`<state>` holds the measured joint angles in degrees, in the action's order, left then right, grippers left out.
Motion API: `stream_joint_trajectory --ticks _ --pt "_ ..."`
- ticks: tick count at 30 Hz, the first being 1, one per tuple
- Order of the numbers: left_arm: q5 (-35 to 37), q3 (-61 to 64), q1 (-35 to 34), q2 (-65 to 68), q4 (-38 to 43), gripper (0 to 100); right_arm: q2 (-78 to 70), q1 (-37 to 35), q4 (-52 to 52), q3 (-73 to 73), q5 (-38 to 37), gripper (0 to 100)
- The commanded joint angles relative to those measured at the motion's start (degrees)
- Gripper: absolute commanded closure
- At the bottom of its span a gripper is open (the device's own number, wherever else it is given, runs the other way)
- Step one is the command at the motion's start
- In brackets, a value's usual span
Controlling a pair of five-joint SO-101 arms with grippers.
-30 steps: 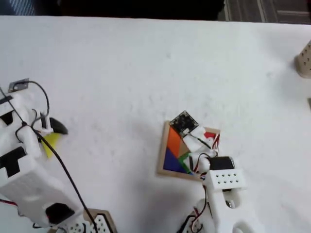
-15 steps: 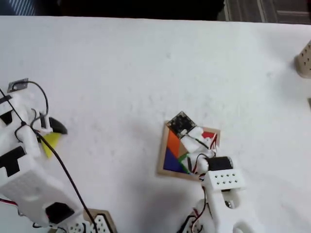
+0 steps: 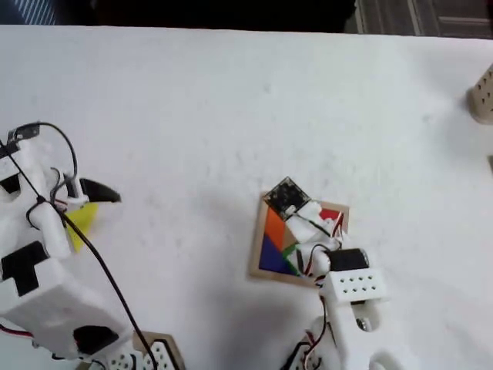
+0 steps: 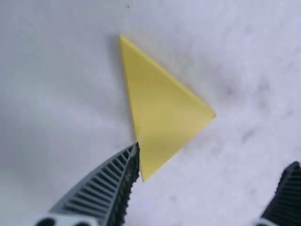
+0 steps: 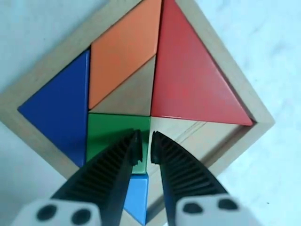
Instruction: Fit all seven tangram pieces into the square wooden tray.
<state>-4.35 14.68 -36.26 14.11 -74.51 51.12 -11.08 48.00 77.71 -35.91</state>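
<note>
Lying flat on table (image 3: pixel 231 100), well apart from tray (image 5: pixel 228 66): yellow triangle (image 4: pixel 162 117).
L gripper (image 4: pixel 214 162): fingers released, spread wide. One ribbed finger (image 4: pixel 110 186) has its tip at the triangle's edge nr a corner, contact unclear. Other finger off to far side, apart from the piece.
Tray contents: red triangle (image 5: pixel 188 80), orange parallelogram (image 5: pixel 124 52), dk blue triangle (image 5: pixel 63 108), green square (image 5: pixel 113 129), lt blue piece (image 5: pixel 136 193), plain wood triangle (image 5: pixel 129 96). Bare floor patch beside red triangle.
R gripper (image 5: pixel 146 141): above tray, fingers clenched to a thin gap, grasping nothing, tips over green square's edge.
</note>
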Motion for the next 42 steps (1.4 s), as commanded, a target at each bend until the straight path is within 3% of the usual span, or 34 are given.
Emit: stream_joint_trajectory --ticks 1,18,36,42 --pt "1.5 -0.9 1.0 1.6 5.0 57 1.5 -0.4 -0.4 -0.2 -0.6 95.4" --pt "2.5 -0.4 0.7 3.8 7.9 57 1.5 -0.5 -0.4 -0.2 -0.6 95.4" --pt "3.1 -12.4 -0.9 15.5 3.1 57 1.3 -0.6 -0.4 -0.2 -0.6 95.4" --pt "2.5 -12.3 -0.9 15.6 3.1 71 1.1 -0.6 -0.4 -0.2 -0.6 95.2"
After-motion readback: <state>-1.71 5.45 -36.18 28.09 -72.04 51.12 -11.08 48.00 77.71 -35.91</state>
